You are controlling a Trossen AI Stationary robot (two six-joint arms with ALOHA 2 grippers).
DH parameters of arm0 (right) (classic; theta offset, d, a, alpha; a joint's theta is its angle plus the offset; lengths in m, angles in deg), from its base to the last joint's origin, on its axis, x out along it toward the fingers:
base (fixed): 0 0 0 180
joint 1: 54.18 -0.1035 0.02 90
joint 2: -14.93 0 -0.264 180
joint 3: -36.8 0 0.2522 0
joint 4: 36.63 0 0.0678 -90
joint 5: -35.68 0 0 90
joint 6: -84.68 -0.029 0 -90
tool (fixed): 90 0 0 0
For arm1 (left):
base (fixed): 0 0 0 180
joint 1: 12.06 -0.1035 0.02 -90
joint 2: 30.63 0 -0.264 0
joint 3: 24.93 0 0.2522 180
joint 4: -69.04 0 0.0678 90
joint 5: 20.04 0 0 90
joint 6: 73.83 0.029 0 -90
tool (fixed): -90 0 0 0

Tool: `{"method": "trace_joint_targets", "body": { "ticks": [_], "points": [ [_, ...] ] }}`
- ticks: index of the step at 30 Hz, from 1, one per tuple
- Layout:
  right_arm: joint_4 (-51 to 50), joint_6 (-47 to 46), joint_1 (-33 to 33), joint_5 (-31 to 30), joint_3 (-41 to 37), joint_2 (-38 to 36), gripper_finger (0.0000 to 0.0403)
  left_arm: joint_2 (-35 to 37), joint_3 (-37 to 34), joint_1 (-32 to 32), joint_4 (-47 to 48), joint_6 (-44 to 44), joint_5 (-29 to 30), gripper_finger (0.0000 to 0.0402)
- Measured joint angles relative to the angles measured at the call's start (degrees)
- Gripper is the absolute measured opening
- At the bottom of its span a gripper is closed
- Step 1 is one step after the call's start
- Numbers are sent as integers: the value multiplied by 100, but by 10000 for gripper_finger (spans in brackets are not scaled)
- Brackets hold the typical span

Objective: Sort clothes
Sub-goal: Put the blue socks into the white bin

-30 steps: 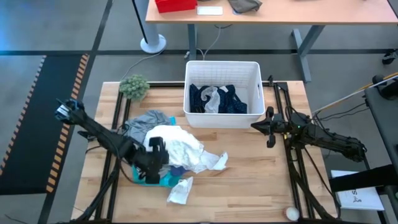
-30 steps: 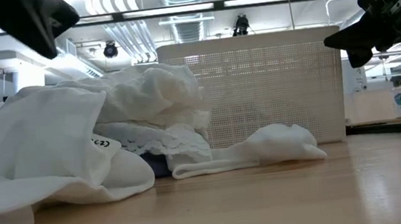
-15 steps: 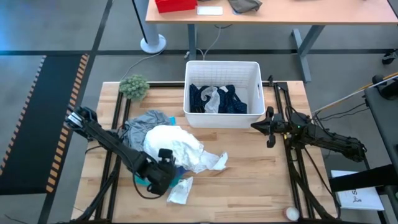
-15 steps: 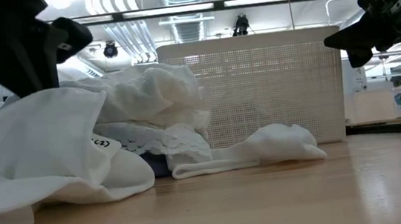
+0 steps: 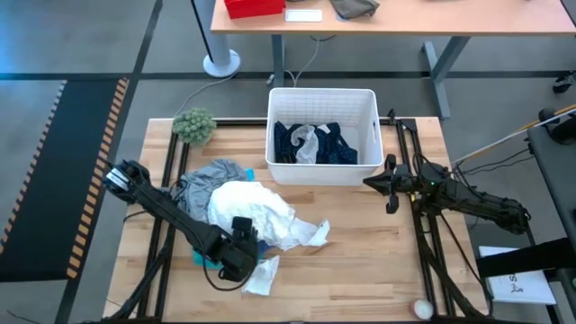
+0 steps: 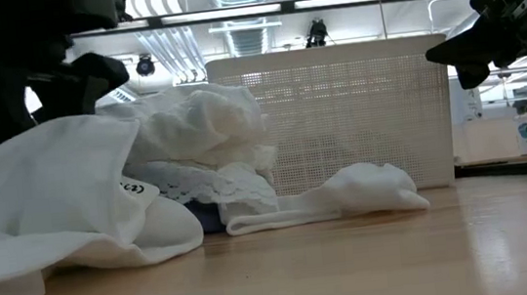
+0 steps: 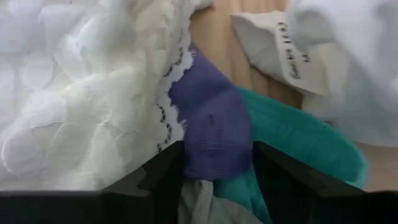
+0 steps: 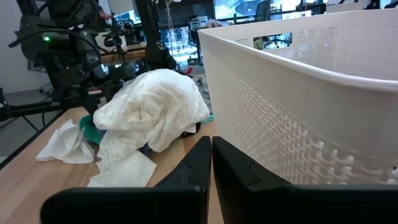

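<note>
1. The clothes (image 5: 243, 207) lie heaped on the table (image 5: 360, 261), left of the white bin (image 5: 321, 99); the heap's long axis runs from the grey garment (image 5: 205, 175) diagonally to a white sock (image 5: 261, 279) at the near edge.
2. Since a second ago the left gripper (image 5: 241, 256) has dropped into the heap's near edge and parted its jaws; they straddle a purple fold (image 7: 211, 130) beside the turquoise garment (image 7: 298, 140).
3. The right gripper (image 5: 390, 184) hangs beside the bin, jaws clenched on nothing.
4. A green ball (image 5: 194, 125) sits apart.

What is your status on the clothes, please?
Left pincer open, down over the purple and turquoise garments. Right pincer shut, waiting beside the bin. White garment overlaps them.
</note>
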Motion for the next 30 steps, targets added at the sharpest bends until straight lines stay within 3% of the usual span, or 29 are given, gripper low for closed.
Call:
{"method": "trace_joint_targets", "body": {
  "ticks": [5, 12, 20, 26, 30],
  "points": [
    [0, -1, 0, 0, 1, 0, 0, -39, 0, -30, 7, -20, 7, 142],
    [0, -1, 0, -2, 1, 0, 0, 24, 0, -30, 44, -42, -77, 14],
    [0, -1, -1, -2, 0, 0, 0, 48, 389, 31, 308, -160, -186, 4],
    [0, -1, -1, 0, 0, 0, 0, 110, 1303, 136, 373, 441, -169, 2],
    [0, -1, 1, 0, 0, 0, 0, 114, 2000, 130, 591, 748, 255, 1]
  ]
}}
